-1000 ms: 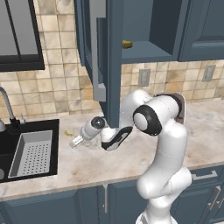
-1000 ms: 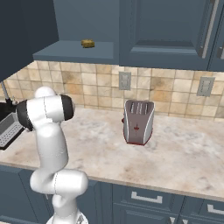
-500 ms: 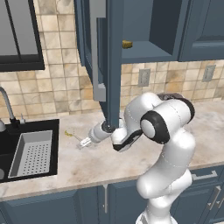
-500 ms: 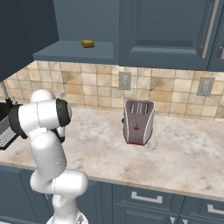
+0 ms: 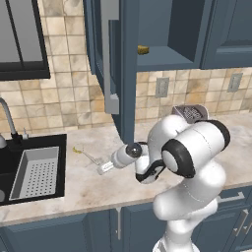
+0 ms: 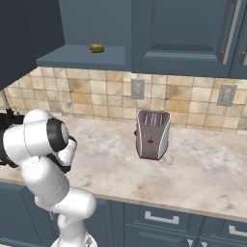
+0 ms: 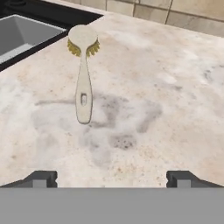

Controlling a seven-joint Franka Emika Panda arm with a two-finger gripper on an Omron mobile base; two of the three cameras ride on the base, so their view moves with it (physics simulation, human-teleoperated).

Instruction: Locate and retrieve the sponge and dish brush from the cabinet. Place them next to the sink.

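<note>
The slim whitish dish brush with its round cream head and yellow bristles [image 7: 82,70] lies flat on the marbled stone counter [image 5: 88,182], just beside the black rectangular sink [image 5: 33,170], head toward the basin. The two-finger gripper [image 7: 111,178] hovers near its handle end, fingers spread wide and empty. The small ochre-yellow sponge [image 5: 142,49] sits on the shelf of the tall dark blue cabinet [image 5: 167,29]. Reaching up, the arm could strike the open cabinet door [image 5: 125,69] standing between. A silver toaster [image 6: 153,133] stands well apart.
</note>
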